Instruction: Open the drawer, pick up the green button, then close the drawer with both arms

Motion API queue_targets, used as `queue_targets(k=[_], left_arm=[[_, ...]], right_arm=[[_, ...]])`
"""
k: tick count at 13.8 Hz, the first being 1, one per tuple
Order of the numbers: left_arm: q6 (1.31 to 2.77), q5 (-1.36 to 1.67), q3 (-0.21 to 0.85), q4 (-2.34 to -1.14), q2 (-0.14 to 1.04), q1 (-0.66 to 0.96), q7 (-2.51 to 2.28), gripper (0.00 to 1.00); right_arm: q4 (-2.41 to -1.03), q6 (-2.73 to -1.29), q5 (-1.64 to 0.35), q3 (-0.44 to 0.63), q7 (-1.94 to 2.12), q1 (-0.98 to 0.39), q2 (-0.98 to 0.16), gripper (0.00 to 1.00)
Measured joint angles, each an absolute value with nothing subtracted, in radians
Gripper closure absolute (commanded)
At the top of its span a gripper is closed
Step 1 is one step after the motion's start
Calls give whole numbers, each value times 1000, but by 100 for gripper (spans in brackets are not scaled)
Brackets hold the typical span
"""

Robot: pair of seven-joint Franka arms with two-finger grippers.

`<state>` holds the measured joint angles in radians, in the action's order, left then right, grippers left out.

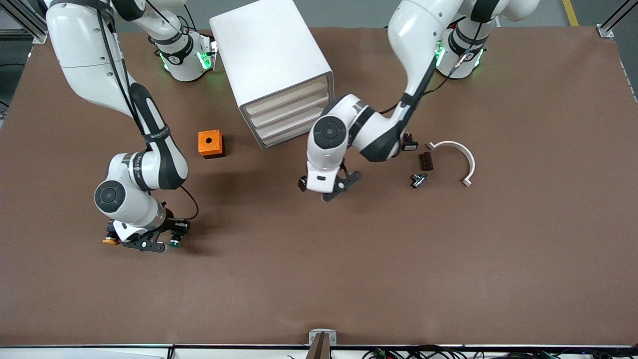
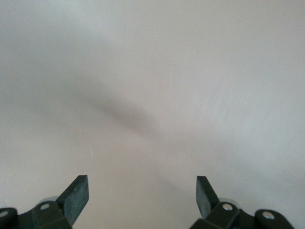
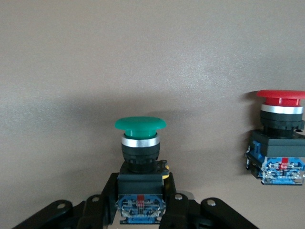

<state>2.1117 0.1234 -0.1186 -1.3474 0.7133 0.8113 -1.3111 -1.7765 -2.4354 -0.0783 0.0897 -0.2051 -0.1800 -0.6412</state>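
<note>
My right gripper (image 1: pixel 144 244) is shut on the black body of the green-capped button (image 3: pixel 139 138), low over the table near the right arm's end. I cannot tell whether the button touches the table. Its green cap (image 1: pixel 174 244) sticks out beside the fingers (image 3: pixel 178 205). My left gripper (image 1: pixel 326 192) is open and empty over bare table, just in front of the white drawer cabinet (image 1: pixel 271 60). In the left wrist view its fingers (image 2: pixel 78 193) stand wide apart over plain surface. The three drawers (image 1: pixel 291 115) look shut.
A red-capped button (image 3: pixel 280 143) lies beside the green one. A yellow cap (image 1: pixel 109 241) shows by the right gripper. An orange box (image 1: pixel 210 143) sits beside the cabinet. A white curved piece (image 1: pixel 469 155) and small dark parts (image 1: pixel 425 160) lie toward the left arm's end.
</note>
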Motion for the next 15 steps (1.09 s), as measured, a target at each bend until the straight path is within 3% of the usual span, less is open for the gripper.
queue_targets(k=[4, 8, 9, 10, 11, 15], left_arm=[[2061, 72, -174, -1346, 593, 671, -1242, 1], [1866, 17, -175, -1346, 454, 501, -992, 1], [1825, -2, -175, -1346, 420, 476, -914, 1], [1783, -16, -175, -1346, 387, 456, -836, 1], [1738, -21, -175, -1346, 356, 437, -768, 1], [1592, -23, -174, -1349, 237, 339, -512, 1]], right_arm=[[-1775, -2434, -78, 92, -205, -179, -641, 98], [-1773, -2433, -78, 95, -205, -176, -645, 93], [-1772, -2433, -78, 96, -205, -176, -648, 69], [-1769, -2433, -78, 97, -205, -175, -652, 18], [-1765, -2433, -78, 98, -205, -174, -655, 0], [-1757, -2432, -78, 99, -205, -172, -659, 0]])
